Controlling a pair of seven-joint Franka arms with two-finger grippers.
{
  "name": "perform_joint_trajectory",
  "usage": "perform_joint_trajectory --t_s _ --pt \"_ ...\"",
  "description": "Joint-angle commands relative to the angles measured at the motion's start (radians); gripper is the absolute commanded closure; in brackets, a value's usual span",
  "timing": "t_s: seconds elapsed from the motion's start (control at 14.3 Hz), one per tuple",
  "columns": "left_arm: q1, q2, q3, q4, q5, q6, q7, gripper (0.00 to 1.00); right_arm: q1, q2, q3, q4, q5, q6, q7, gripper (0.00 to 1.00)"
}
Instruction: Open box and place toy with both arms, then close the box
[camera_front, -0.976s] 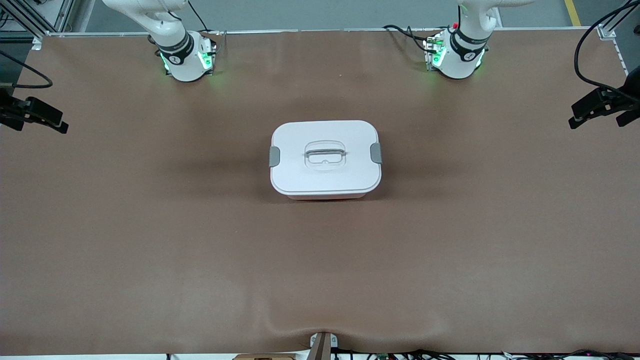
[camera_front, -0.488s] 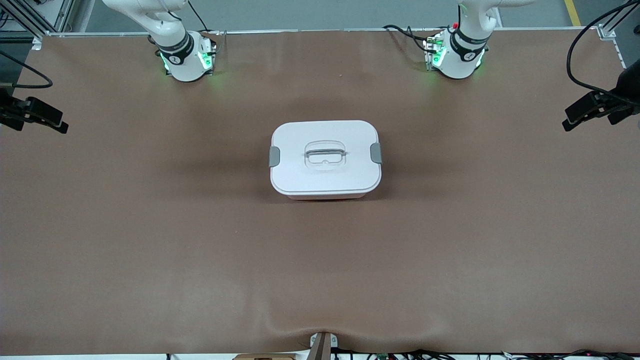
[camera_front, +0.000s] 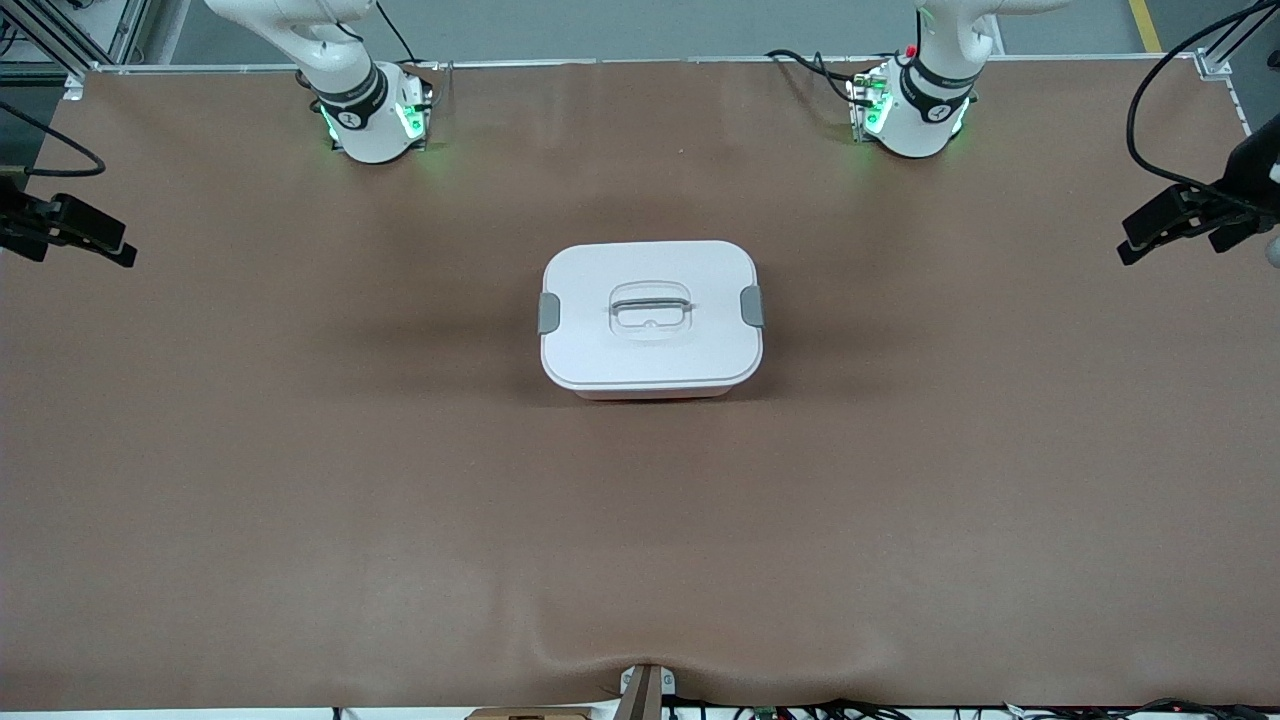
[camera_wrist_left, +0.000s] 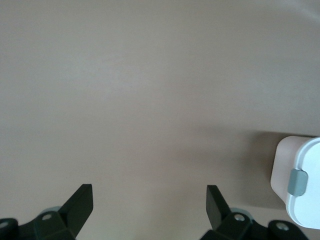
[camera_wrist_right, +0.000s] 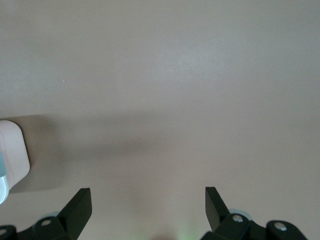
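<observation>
Hovering wide open and empty, left gripper (camera_front: 1175, 228) and right gripper (camera_front: 75, 235) flank the closed box (camera_front: 651, 318); no toy is visible.

No readable text, labels or numbers anywhere — nothing legible.

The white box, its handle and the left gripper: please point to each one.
White box (camera_front: 650, 365), front view, on the lid.
Handle (camera_front: 650, 303), front view, on its bar.
Left gripper (camera_wrist_left: 149, 207), left wrist view, between its open fingers.
</observation>
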Motion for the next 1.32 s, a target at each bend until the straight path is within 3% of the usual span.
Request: perform_joint_trajectory --t_s 0.0,1.25 --pt "-0.003 0.005 -0.037 0.035 -0.004 -0.01 -0.007 0.0 0.0 0.003 0.003 0.012 0.002 -0.004 0.01 0.0" --pt "0.011 0.016 -0.037 0.043 -0.04 -0.044 -0.019 0.0 0.002 0.005 0.003 0.01 0.002 -0.004 0.01 0.0"
